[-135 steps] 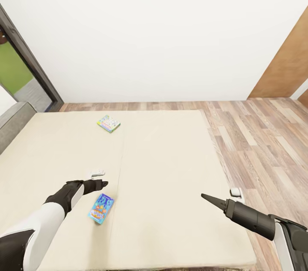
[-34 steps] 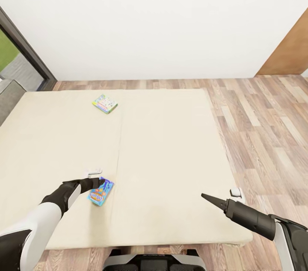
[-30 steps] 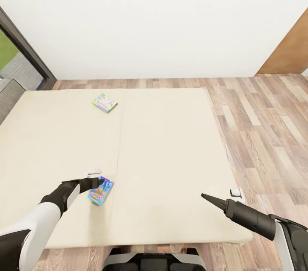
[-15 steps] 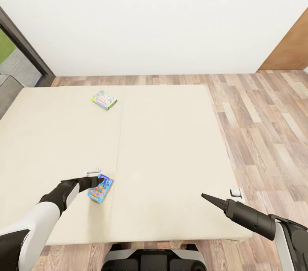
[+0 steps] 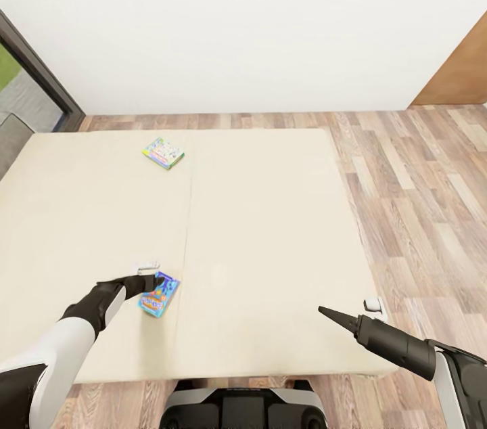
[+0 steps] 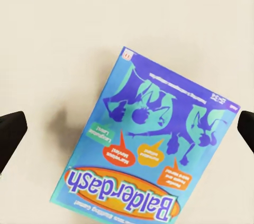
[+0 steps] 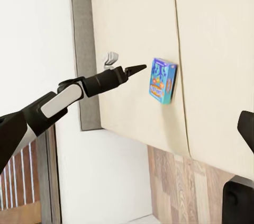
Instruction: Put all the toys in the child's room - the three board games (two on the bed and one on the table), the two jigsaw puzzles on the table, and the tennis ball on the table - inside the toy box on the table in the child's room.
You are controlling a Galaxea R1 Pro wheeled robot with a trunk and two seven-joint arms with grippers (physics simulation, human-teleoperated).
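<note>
A blue board game (image 5: 159, 294) with purple figures lies flat on the cream bed (image 5: 270, 226), near its front edge. My left gripper (image 5: 150, 275) hovers over the box's far end, open. In the left wrist view the blue board game (image 6: 148, 144) sits between the two dark fingertips (image 6: 10, 134), which stand wide apart and touch nothing. A pale green board game (image 5: 163, 153) lies at the bed's far side. My right gripper (image 5: 346, 310) is open and empty over the bed's front right corner. The right wrist view looks across at the blue board game (image 7: 161, 81) and my left arm (image 7: 79, 91).
Wood-plank floor (image 5: 419, 199) runs to the right of the bed and behind it, up to a white wall (image 5: 243, 23). A dark door frame (image 5: 40, 70) stands at the far left. My own base (image 5: 243, 409) shows below the bed's front edge.
The whole view has shifted, so the bed sits higher in the picture and my base now shows. Since the oldest frame, my left gripper has closed in over the blue board game's far end.
</note>
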